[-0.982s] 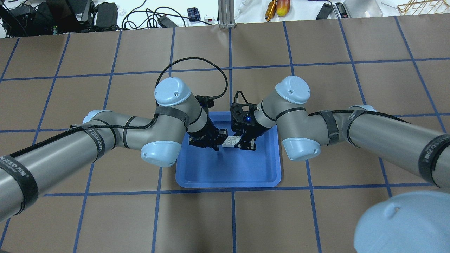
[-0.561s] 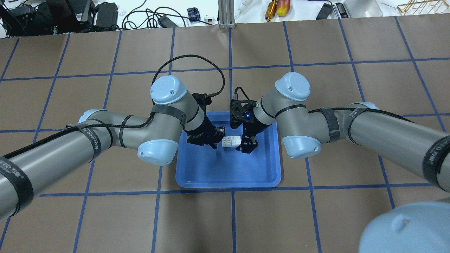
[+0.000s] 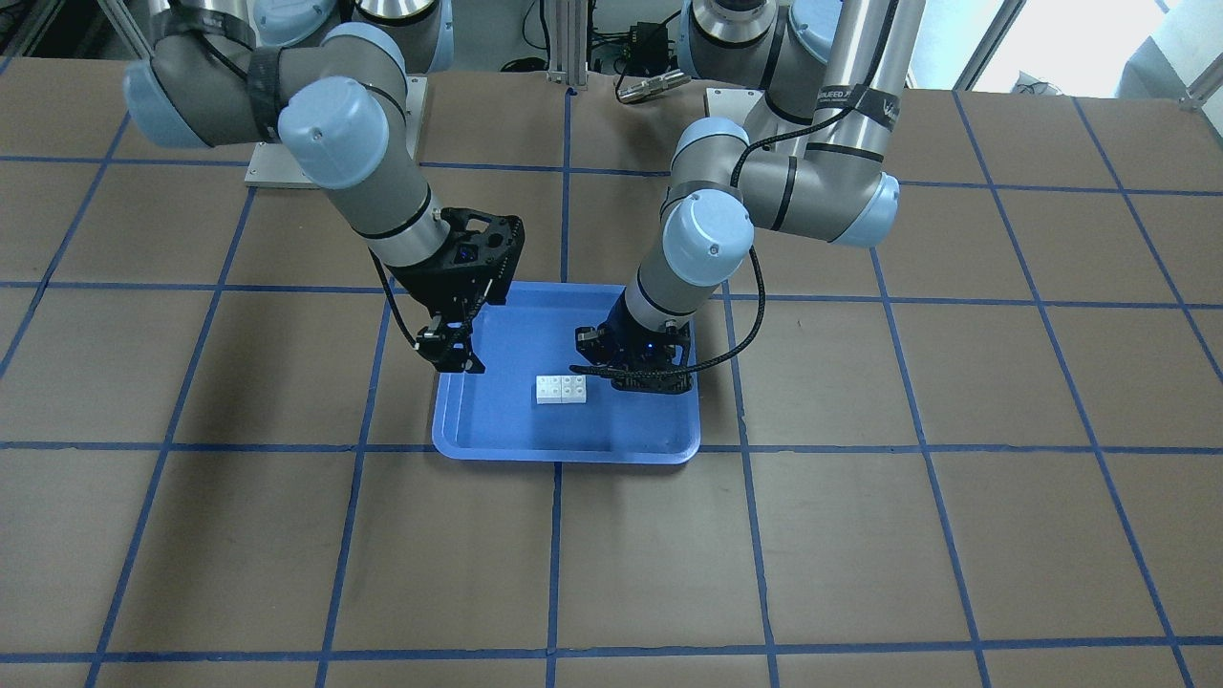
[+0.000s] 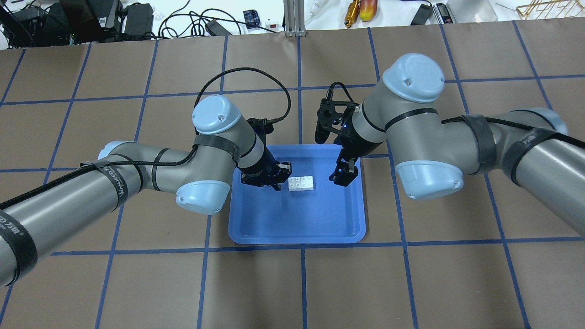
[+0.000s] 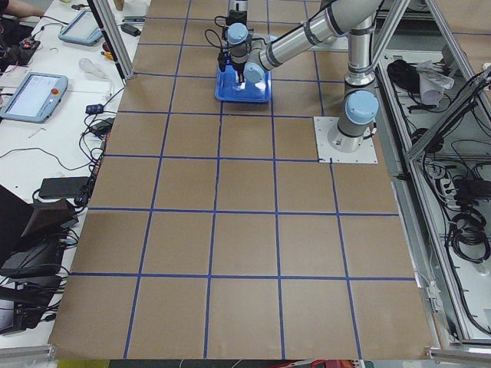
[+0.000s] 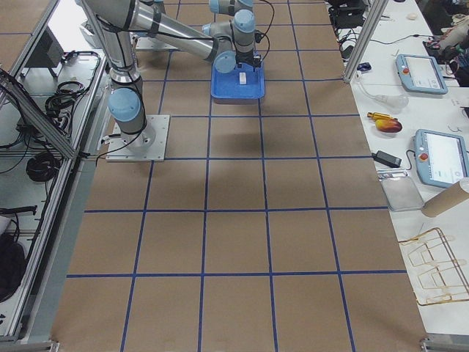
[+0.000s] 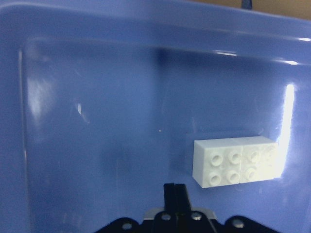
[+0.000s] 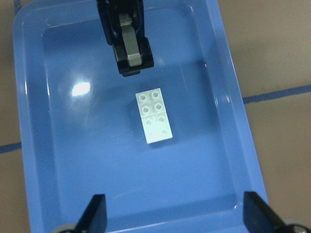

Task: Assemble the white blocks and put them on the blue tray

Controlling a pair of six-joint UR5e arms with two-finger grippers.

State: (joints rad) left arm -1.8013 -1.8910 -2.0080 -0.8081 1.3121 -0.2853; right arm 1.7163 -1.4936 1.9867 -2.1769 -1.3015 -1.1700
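Blocks (image 8: 154, 115) sit joined on blue tray (image 8: 58, 145); right wrist view shows right fingers (image 8: 97, 216) spread, left fingers (image 8: 130, 48) clenched

Blocks (image 4: 301, 183) in tray (image 4: 297, 226), L pincer (image 4: 277, 181) beside.

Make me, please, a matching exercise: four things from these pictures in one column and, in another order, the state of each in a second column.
Things:
1. white blocks
2. blue tray
3. left gripper
4. right gripper

States:
a. jaws open, empty
b. joined together, lying free on the tray floor
c. jaws shut, empty
d. resting on the brown table

Pairs: 1-b, 2-d, 3-c, 4-a
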